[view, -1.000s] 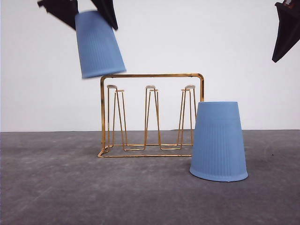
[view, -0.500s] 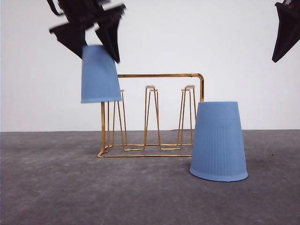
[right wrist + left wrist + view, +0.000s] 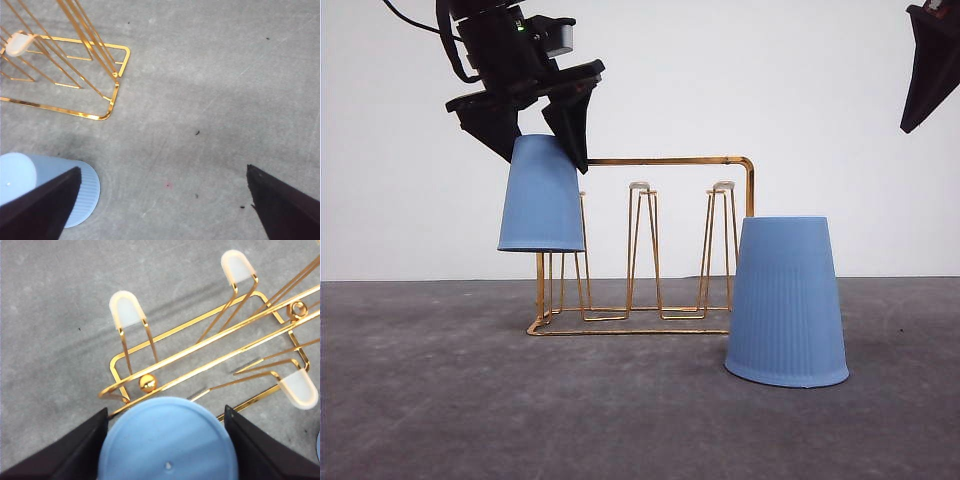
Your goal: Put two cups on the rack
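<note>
Cups: one (image 3: 541,195) held by left hand (image 3: 535,135) over rack (image 3: 645,250); right hand (image 3: 160,200) wide; grey tabletop (image 3: 440,400), white wall (image 3: 820,120).

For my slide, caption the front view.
Left tool lowers inverted light blue ribbed plastic cup onto gold wire rack.

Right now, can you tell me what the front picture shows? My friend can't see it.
The left claw holds an upside-down blue cup at the left end of a gold wire rack. A second blue cup stands upside down on the grey table, right of the rack.
</note>
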Motion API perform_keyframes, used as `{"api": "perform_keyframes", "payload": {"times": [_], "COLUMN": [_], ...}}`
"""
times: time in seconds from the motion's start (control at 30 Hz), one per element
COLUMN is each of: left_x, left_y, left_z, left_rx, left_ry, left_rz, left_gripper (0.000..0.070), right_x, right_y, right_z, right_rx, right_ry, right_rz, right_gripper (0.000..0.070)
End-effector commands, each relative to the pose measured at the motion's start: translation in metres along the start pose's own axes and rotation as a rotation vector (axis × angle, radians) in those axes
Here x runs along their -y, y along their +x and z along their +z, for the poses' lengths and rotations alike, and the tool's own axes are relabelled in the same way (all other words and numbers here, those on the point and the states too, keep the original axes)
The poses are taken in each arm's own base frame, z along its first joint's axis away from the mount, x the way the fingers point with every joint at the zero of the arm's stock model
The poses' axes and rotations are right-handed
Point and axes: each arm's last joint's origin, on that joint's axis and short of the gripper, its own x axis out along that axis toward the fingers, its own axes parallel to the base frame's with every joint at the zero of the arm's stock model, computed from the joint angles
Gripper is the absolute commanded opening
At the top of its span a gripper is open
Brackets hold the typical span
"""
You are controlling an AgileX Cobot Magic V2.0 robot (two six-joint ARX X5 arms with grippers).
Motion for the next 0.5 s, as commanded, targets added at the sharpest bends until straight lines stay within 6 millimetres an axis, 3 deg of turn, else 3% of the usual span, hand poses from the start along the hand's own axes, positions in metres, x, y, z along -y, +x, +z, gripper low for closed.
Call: {"api": "perform_keyframes", "payload": {"times": [0.0,0.3,0.47], "left_x": [0.002,0.002,0.002], "left_y": [0.001,0.000,-0.023], "left_z": [0.006,0.005,0.009], "left_rx": [0.023,0.008,-0.016], "left_ry": [0.012,0.012,0.015], "left_rz": [0.000,0.000,0.001], "left_gripper": [0.0485,0.0484,0.0483], "right_x": [-0.001,-0.001,-0.006], "right_y": [-0.002,-0.002,-0.001], "right_z": [0.005,0.005,0.006], "right_rx": [0.021,0.021,0.028], "right_ry": [-0.015,-0.015,-0.023], "right_rz": [0.001,0.002,0.084], "right_gripper": [0.0673,0.0673,0.0673]}}
